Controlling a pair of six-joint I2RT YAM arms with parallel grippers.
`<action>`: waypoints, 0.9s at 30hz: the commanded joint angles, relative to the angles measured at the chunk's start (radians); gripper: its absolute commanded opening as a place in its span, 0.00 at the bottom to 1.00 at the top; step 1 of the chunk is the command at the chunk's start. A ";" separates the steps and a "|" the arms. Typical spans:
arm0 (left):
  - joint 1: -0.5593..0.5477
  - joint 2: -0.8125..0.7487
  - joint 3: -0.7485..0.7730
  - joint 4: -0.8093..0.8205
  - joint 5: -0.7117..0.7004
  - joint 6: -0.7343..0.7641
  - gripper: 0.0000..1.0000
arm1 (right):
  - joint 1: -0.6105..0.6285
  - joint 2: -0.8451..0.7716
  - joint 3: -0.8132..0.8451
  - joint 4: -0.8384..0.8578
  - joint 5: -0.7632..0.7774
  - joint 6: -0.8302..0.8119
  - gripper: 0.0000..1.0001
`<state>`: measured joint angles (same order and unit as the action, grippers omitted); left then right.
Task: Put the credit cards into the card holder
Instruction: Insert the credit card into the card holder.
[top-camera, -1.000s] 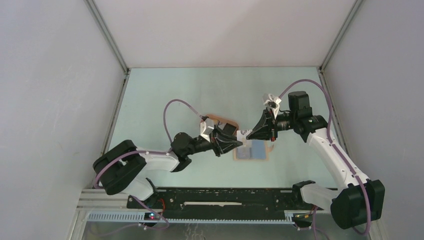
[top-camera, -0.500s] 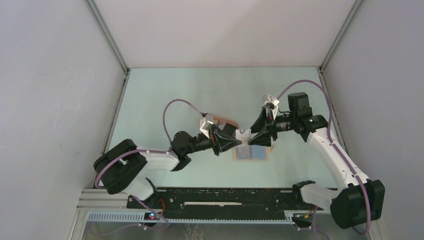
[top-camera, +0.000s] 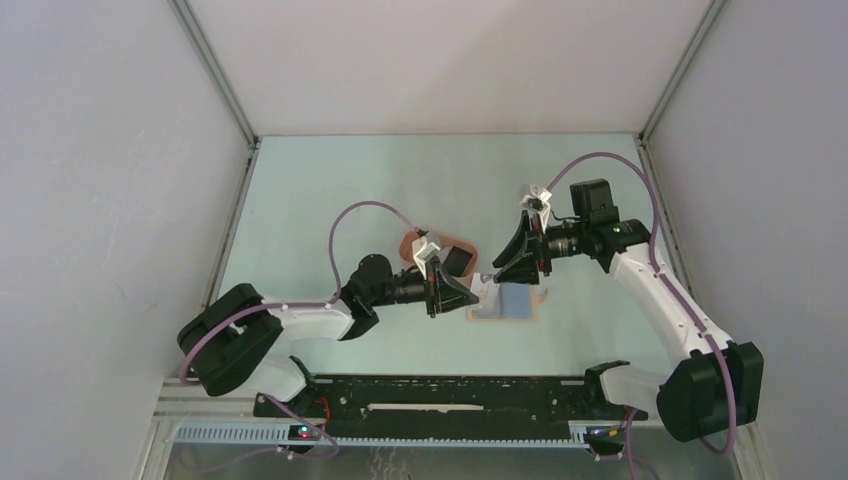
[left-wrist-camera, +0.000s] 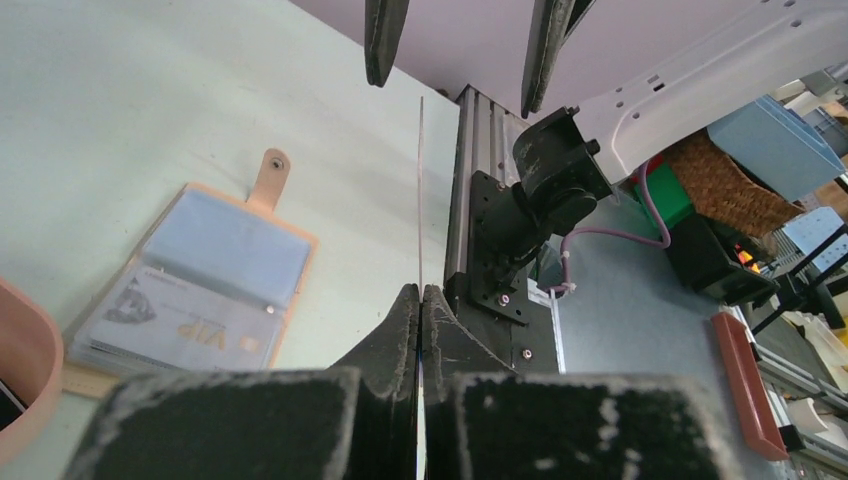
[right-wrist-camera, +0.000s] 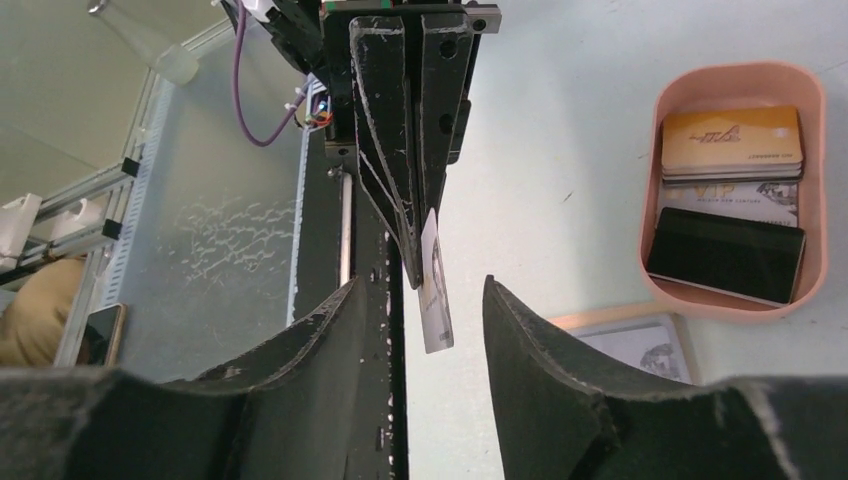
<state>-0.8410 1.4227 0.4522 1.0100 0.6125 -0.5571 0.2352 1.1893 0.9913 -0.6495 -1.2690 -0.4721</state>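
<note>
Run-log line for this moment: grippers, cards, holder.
left gripper: shut on white card | right gripper: open, straddling that card | card holder: lying open | peach tray: several cards inside

Top external: you look steeply down from behind the arm bases, over the whole table (top-camera: 330, 190).
Left wrist: close, facing the right gripper (left-wrist-camera: 456, 100).
Right wrist: close, facing the left gripper (right-wrist-camera: 414, 275).
Shared: all three give you the card holder (top-camera: 505, 300); both wrists, the card (left-wrist-camera: 420, 190).
</note>
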 joint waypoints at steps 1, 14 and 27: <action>0.009 -0.040 0.077 -0.086 0.031 0.050 0.00 | 0.002 0.036 0.064 -0.071 -0.013 -0.047 0.53; 0.018 -0.063 0.075 -0.088 0.037 0.047 0.00 | 0.018 0.093 0.076 -0.109 0.023 -0.074 0.51; 0.045 -0.113 0.031 -0.088 -0.017 0.049 0.37 | 0.035 0.126 0.118 -0.201 0.039 -0.154 0.00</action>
<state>-0.8093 1.3838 0.4850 0.9020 0.6304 -0.5312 0.2771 1.3228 1.0744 -0.8192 -1.2346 -0.5930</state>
